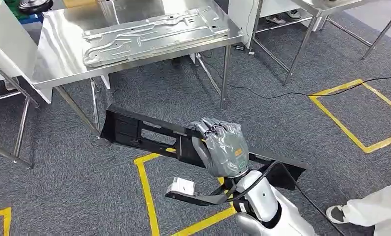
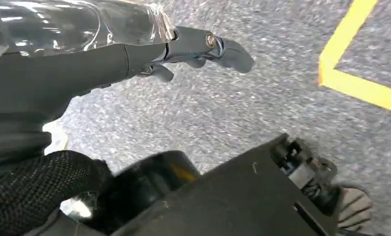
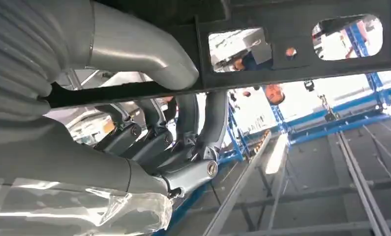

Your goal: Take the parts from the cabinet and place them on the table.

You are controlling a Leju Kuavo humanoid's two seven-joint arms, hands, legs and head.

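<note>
Long black part [image 1: 134, 130] gripped by right hand [image 1: 222, 147], carried above floor near steel table [image 1: 55, 54]; placement pending. Left hand [image 2: 193, 46] hanging empty, fingers extended. Silver panel [image 1: 154, 34] already on table.

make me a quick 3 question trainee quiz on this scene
1. True or false: the black panel already lies on the steel table.
2. What is on the table? A) a silver metal sheet B) a cardboard box C) a blue crate
3. Which hand holds the panel?

Key:
1. False; it is carried above the carpet.
2. A, the metal sheet.
3. The right hand, fingers curled over its edge; the left hand holds nothing.
</note>
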